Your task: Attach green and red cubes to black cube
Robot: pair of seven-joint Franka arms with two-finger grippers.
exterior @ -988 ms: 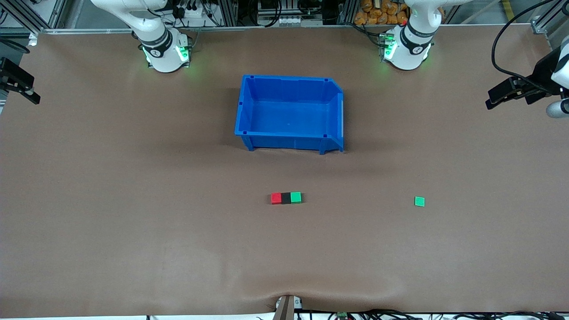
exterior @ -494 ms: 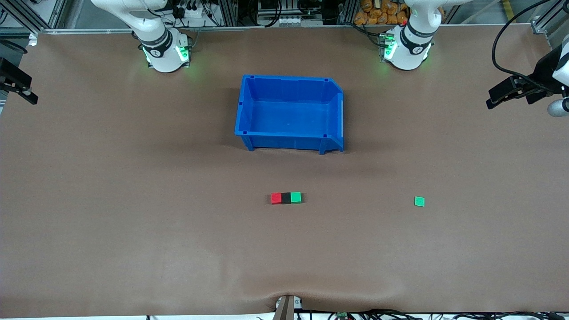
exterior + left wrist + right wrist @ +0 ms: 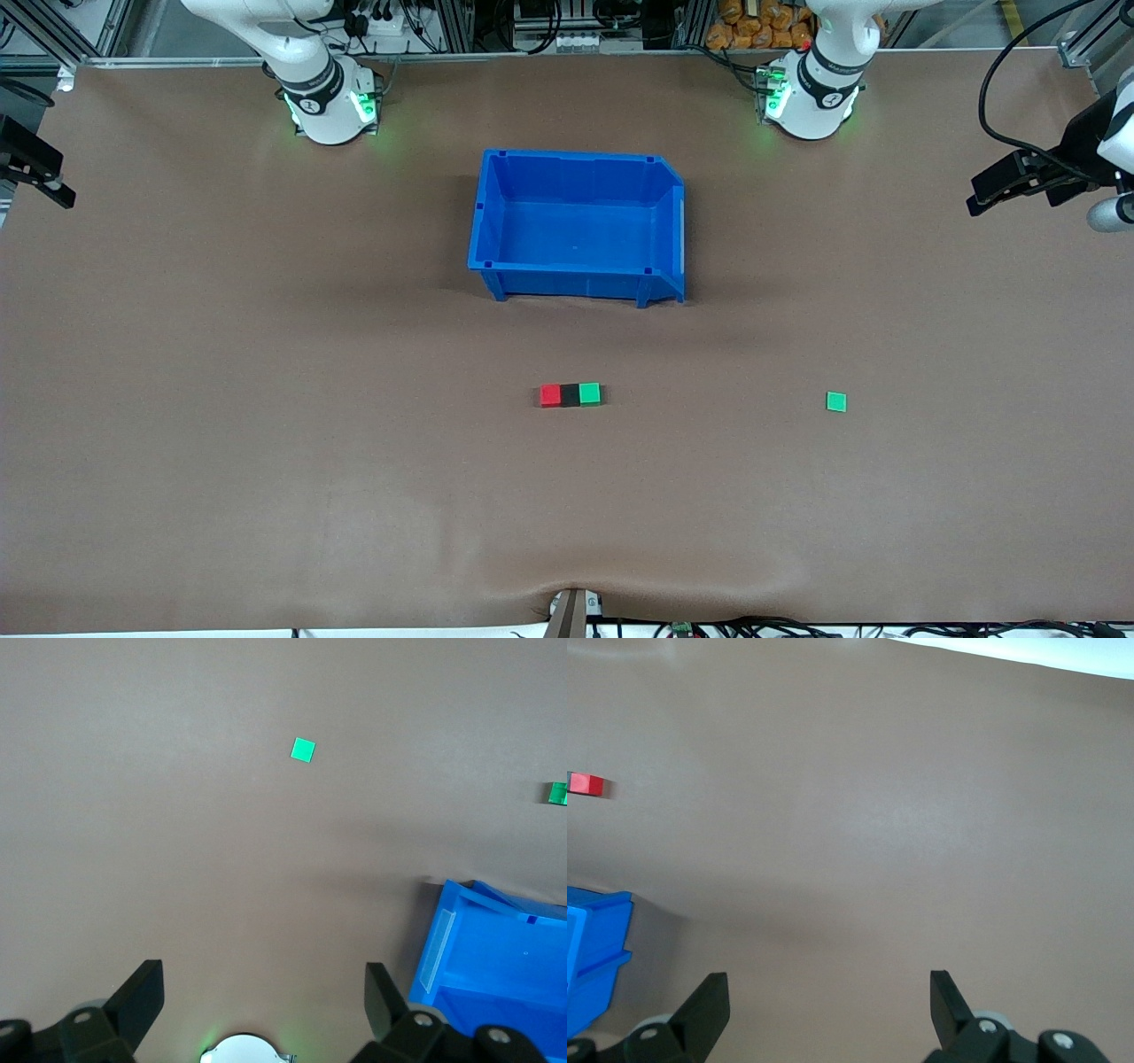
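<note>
The red cube [image 3: 550, 394], the black cube [image 3: 570, 395] and the green cube [image 3: 590, 392] lie touching in one row on the table, black in the middle, nearer the front camera than the blue bin [image 3: 576, 282]. The green cube shows at the edge of the left wrist view [image 3: 557, 794], the red cube at the edge of the right wrist view [image 3: 586, 784]. My left gripper [image 3: 976, 199] hangs open and empty at the left arm's end of the table [image 3: 264, 992]. My right gripper [image 3: 60, 190] hangs open and empty at the right arm's end [image 3: 829, 1001].
The blue bin stands empty between the arm bases and the cube row; it shows in both wrist views [image 3: 496, 948] [image 3: 594, 948]. A flat green square tile [image 3: 836, 401] lies toward the left arm's end, also in the left wrist view [image 3: 303, 750].
Both grippers have stayed still at the table's ends. The cube row, the tile and the bin have not moved.
</note>
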